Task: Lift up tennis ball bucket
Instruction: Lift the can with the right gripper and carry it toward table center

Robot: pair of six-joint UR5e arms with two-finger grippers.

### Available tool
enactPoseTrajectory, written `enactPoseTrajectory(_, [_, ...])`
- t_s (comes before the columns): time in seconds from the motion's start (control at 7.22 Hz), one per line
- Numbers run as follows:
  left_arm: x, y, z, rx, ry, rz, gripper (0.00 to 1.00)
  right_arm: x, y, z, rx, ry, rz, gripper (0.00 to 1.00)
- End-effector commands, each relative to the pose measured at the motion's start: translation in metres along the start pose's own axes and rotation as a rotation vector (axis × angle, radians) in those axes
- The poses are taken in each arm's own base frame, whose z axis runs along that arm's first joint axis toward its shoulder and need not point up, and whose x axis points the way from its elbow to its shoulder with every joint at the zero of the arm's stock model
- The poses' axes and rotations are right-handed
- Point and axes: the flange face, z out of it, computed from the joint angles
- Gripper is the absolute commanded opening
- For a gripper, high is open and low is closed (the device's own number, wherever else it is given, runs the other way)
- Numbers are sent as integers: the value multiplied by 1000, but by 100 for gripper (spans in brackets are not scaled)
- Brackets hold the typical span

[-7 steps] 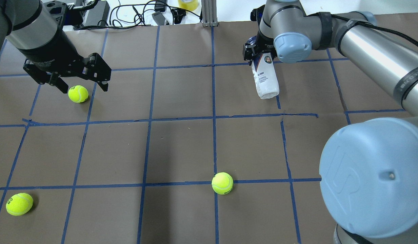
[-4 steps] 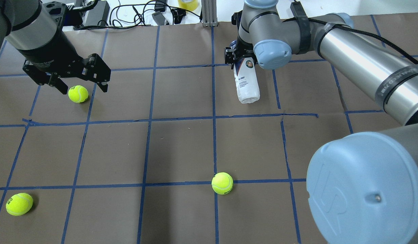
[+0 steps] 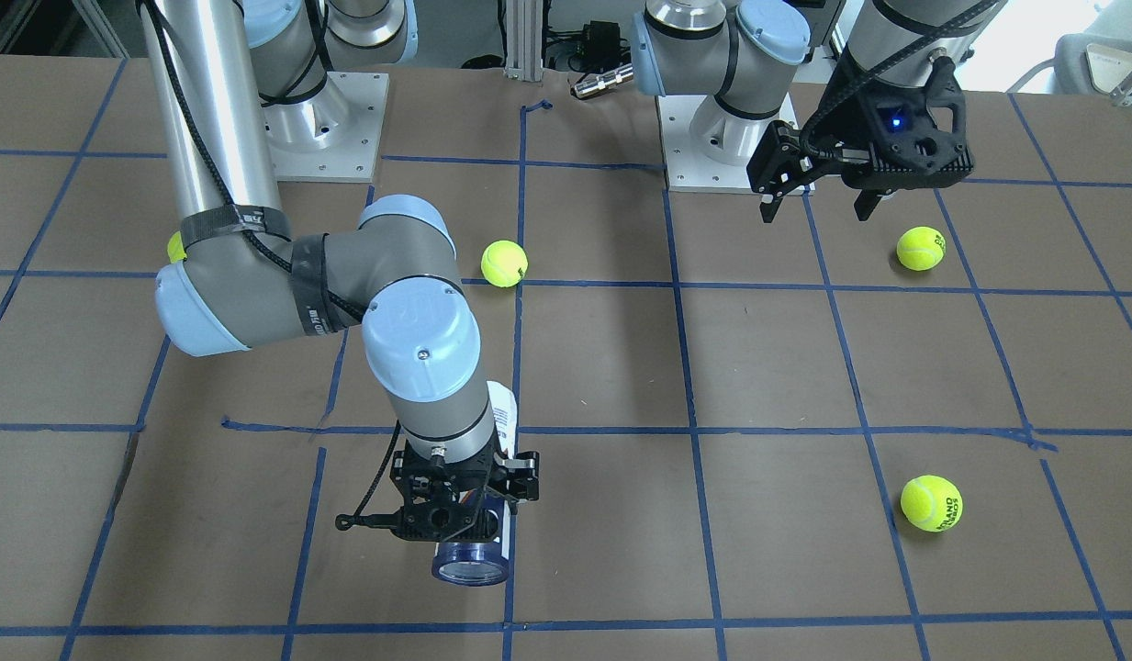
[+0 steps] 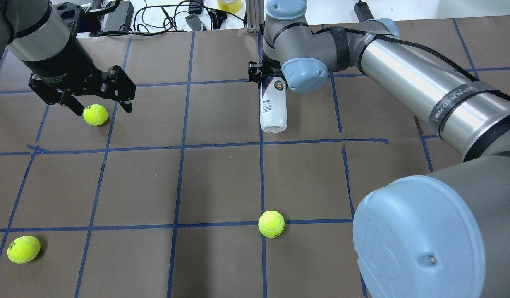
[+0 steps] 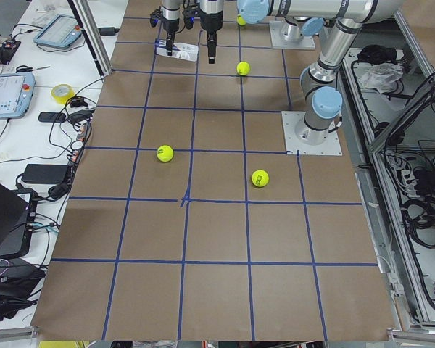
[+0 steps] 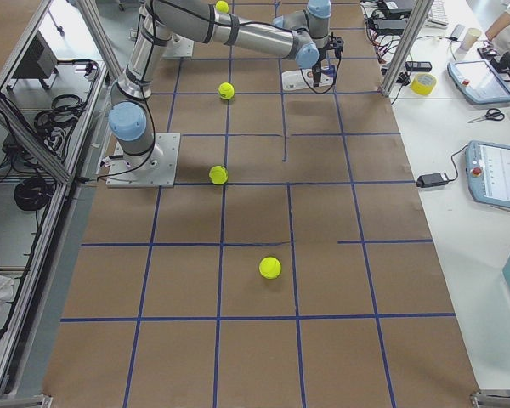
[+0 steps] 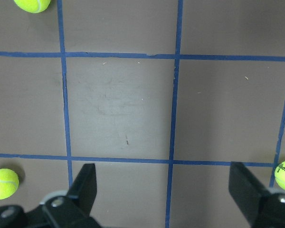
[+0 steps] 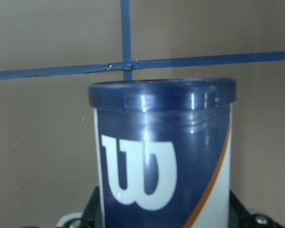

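Observation:
The tennis ball bucket is a clear tube with a white and navy label and a dark blue rim. It lies level in my right gripper, which is shut on its rim end at the far middle of the table. It seems to hang well above the brown paper. The right wrist view shows its white "W" logo close up. My left gripper is open and empty, hovering high up, nearer to me than a tennis ball at the far left. Its fingers frame bare table.
Two more tennis balls lie near me, one in the middle and one at the left edge. Cables and power bricks, a yellow tape roll and an aluminium post line the far edge.
My right arm has swung left in the overhead view, carrying the tube with it by about half a grid square. The left arm and the balls have not moved.

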Motion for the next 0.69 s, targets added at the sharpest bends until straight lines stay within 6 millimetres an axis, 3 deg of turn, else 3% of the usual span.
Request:
enactPoseTrajectory(0.0, [0, 0, 0, 0, 1, -1, 100, -41, 1, 8, -4, -6, 53, 81])
enactPoseTrajectory(0.28, [-1, 0, 0, 0, -1, -2, 100, -48, -7, 34, -37, 7, 95, 84])
enactPoseTrajectory(0.55, [-1, 0, 0, 0, -1, -2, 100, -64, -18, 35, -19, -4, 81, 84])
